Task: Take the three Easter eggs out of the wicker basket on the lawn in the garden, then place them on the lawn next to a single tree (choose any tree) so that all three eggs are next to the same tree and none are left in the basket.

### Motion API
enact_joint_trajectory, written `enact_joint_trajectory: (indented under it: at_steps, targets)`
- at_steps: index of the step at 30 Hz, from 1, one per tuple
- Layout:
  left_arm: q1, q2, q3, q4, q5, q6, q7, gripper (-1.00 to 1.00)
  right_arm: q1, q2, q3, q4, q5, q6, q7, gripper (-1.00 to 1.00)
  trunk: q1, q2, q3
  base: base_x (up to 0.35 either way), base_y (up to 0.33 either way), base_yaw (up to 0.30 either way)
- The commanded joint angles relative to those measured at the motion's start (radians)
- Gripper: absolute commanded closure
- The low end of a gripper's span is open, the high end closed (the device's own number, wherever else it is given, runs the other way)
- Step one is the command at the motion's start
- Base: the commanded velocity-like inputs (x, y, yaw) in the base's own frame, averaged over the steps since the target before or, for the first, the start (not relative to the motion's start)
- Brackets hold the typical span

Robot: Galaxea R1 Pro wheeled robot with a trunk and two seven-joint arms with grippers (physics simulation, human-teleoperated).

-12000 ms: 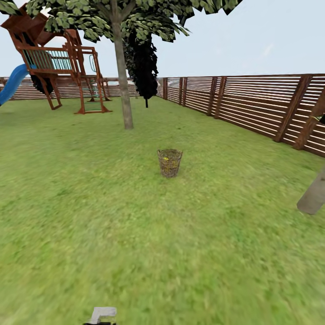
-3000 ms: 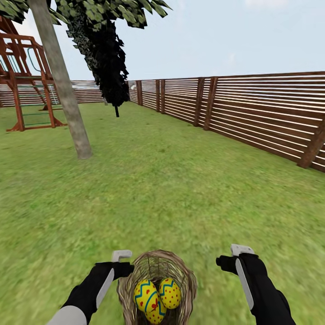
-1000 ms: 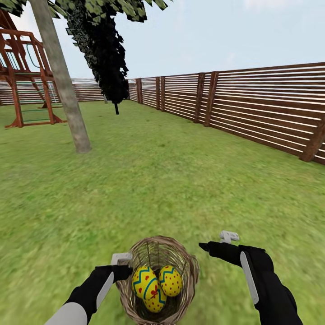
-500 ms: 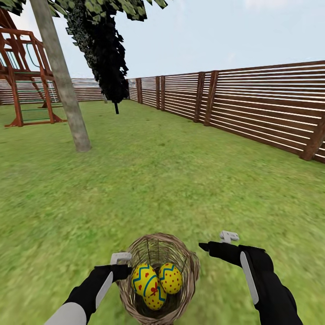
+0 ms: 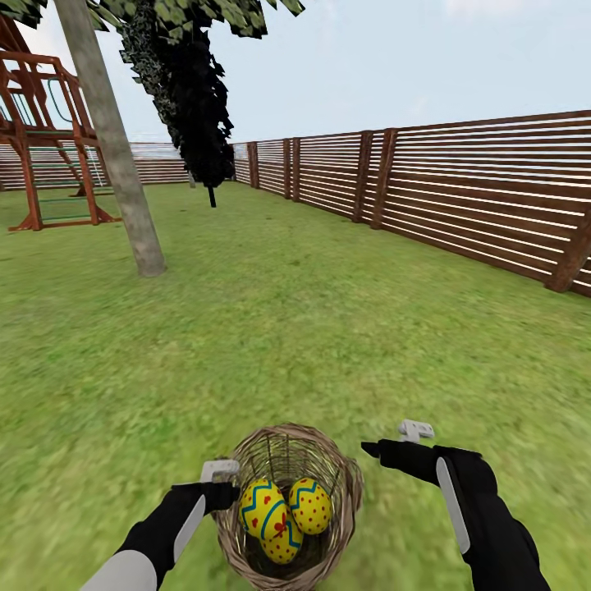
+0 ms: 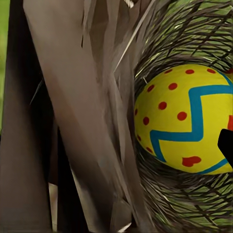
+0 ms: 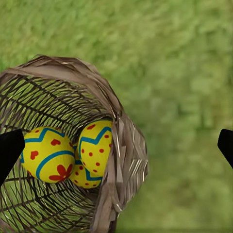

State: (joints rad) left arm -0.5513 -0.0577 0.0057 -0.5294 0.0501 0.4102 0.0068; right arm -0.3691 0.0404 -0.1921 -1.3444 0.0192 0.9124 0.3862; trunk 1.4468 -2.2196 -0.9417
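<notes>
right jaws (image 5: 371,448) spread open; left jaws (image 5: 232,492) unclear against wicker basket (image 5: 349,484) holding easter eggs (image 5: 283,510).

Left arm (image 5: 168,525): matte black shell, smooth and rounded, with a pale grey inlay strip running along the forearm; upper section light grey. Small pale grey block mounted at the wrist.

Right arm (image 5: 484,525): same matte black casing, narrow light grey strip along the forearm; pale grey bracket on top near the wrist, tapering to a black pointed tip.

Right gripper (image 7: 116,145): fingertips black, flat-sided, blunt-pointed.
</notes>
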Motion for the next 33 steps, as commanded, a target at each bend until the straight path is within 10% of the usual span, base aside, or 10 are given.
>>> enact_joint_trajectory:
  at_steps: [1, 4, 5, 18, 33]
  targets:
    - [0.0, -0.001, 0.0, -0.002, 0.005, 0.006, 0.001, -1.0, -0.001, 0.001, -0.003, -0.001, 0.002, 0.005, 0.005, -1.0, 0.0, 0.0, -0.001, 0.0, 0.0, 0.0]
    - [0.0, -0.002, -0.001, 0.0, 0.003, 0.007, 0.002, -1.0, -0.001, 0.001, -0.002, 0.0, 0.002, 0.005, 0.005, -1.0, 0.0, 0.0, -0.001, 0.0, 0.0, 0.0]
    - [0.0, -0.002, -0.001, 0.0, 0.002, 0.007, 0.002, 1.0, -0.001, 0.001, -0.002, 0.0, 0.002, 0.005, 0.005, -1.0, 0.0, 0.0, -0.001, 0.0, 0.0, 0.0]
    - [0.0, 0.0, 0.003, -0.013, 0.005, 0.007, 0.001, 1.0, -0.001, -0.001, -0.003, 0.002, 0.001, 0.006, 0.005, -1.0, 0.0, 0.0, -0.001, 0.0, 0.0, 0.0]
    - [0.0, 0.0, 0.002, -0.008, 0.005, 0.007, -0.008, 1.0, -0.001, -0.001, -0.001, 0.002, 0.002, 0.005, 0.005, -1.0, -0.058, 0.105, 0.046, 0.0, 0.0, 0.0]
